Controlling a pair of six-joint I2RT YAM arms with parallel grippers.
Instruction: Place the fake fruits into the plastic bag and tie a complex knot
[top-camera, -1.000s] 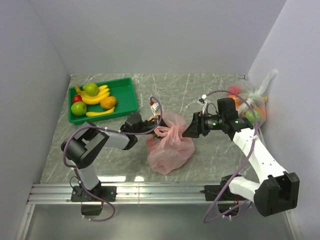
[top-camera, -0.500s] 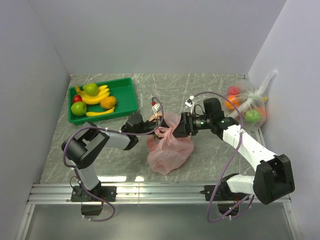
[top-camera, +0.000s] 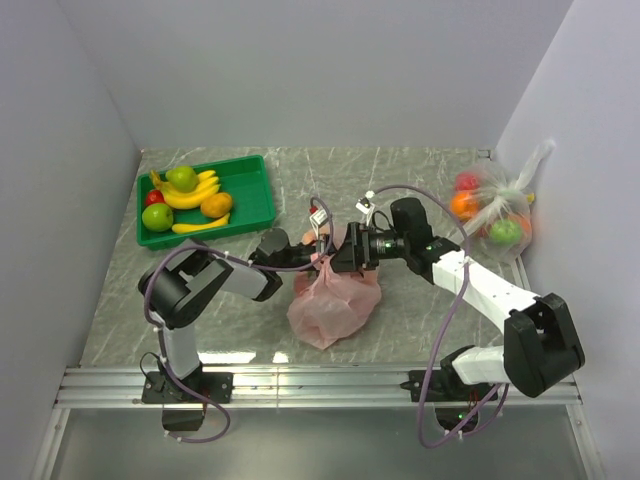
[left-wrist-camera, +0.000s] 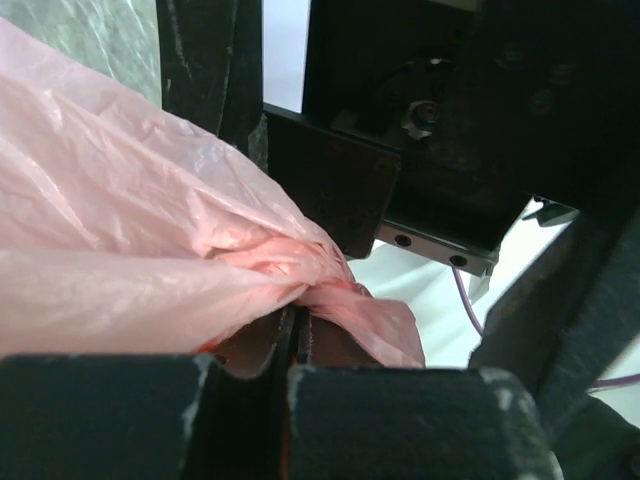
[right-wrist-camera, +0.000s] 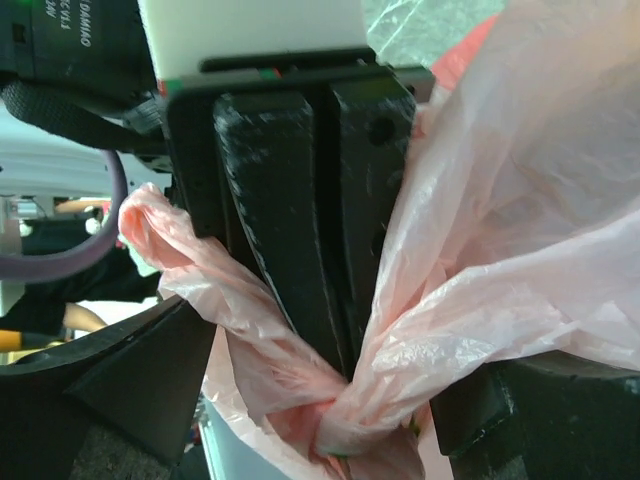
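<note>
Bag: the pink bag (top-camera: 333, 300) sits on the surface (top-camera: 250, 328) between the two arms, bulging, with its top gathered up to where the hands meet. Its contents are hidden.
Left hand: the left hand (left-wrist-camera: 292, 325) has its fingers pressed together, pinching a bunched bag handle. This looks meant to anchor the plastic so it cannot slip while the other arm works.
Right hand: the right hand (right-wrist-camera: 330, 400) faces the left one nose to nose. Its fingers are spread on either side of a twisted pink strand and are not gripping it, seemingly lined up to take hold.
Knot: the handles narrow to a tight twist (right-wrist-camera: 340, 415) just under the left fingers. Whether it is a finished knot cannot be told; I judge the tying is under way.
Fruits: green, yellow, orange and red fruits (top-camera: 188, 195) lie in the green tray (top-camera: 248, 182), well apart from the bag. Judged by that, the filling is either partial or has been left off.
Clear bag: a clear bag (top-camera: 497, 205) of fruit rests by the right wall, out of play.
Risk: thin plastic may tear or slide free if the pull is uneven.
</note>
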